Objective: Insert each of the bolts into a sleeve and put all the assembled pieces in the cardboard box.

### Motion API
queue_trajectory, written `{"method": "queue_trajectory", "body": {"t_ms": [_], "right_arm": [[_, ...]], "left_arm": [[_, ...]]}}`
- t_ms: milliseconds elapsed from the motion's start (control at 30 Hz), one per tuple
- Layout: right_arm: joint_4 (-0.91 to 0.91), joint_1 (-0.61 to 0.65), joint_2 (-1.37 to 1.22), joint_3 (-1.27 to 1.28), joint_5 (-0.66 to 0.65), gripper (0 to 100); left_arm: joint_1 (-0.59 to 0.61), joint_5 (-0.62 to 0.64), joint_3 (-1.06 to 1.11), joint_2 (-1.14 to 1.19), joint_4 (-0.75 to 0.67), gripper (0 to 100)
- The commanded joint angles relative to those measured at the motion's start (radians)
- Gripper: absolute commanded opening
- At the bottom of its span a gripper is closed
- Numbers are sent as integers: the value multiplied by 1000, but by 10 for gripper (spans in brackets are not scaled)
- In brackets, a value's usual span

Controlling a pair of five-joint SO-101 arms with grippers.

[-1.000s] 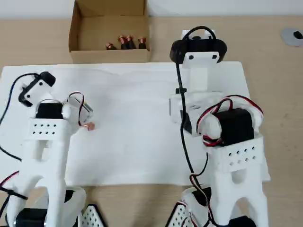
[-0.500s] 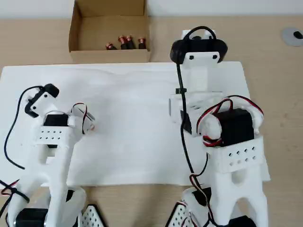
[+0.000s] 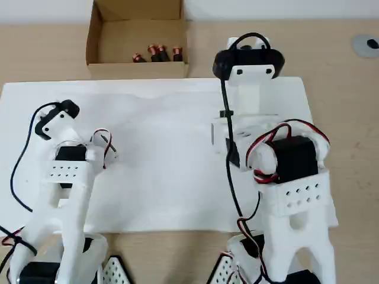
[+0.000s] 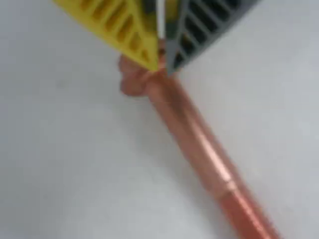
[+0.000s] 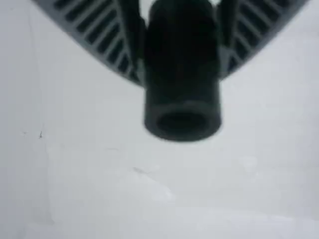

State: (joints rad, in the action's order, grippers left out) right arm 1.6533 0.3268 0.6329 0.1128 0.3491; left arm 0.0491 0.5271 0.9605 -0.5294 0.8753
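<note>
1. High view: white sheet (image 3: 172, 171) is covering the worktop's middle.
2. Cardboard box (image 3: 95, 44) is sitting at the worktop's far edge, holding assembled pieces (image 3: 157, 53).
3. Right gripper (image 5: 182, 74) is clamping a black sleeve (image 5: 182, 109) above the sheet.
4. Left gripper (image 4: 160, 59) is shut on nothing, over the head of a copper bolt (image 4: 194, 134) on the sheet.

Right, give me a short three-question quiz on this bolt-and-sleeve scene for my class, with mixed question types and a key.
1. Which thing is held in the left arm's jaws? A) a screwdriver B) a copper bolt C) nothing
2. True or false: the cardboard box holds no pieces yet.
3. Fill in: the right arm's jaws are shut on a black ____.
Key: 1 C; 2 false, assembled pieces lie in it; 3 sleeve.
</note>
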Motion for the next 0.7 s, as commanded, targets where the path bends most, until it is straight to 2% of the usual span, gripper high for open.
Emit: {"method": "queue_trajectory", "body": {"t_ms": [0,233,367,400,433,533,667], "right_arm": [[9,12,36,-4,3,11],[32,12,36,-4,3,11],[35,12,36,-4,3,11],[35,12,36,-4,3,11],[35,12,36,-4,3,11],[35,12,36,-4,3,11],[37,12,36,-4,8,11]], "left_arm": [[15,-9,-41,-15,-5,3],[18,-43,-95,-13,81,20],[20,-75,-104,-18,147,194],[20,-150,-118,-18,167,230],[20,-279,-143,-18,195,239],[15,-733,-255,-18,308,229],[44,-1347,-397,-16,562,224]]}}
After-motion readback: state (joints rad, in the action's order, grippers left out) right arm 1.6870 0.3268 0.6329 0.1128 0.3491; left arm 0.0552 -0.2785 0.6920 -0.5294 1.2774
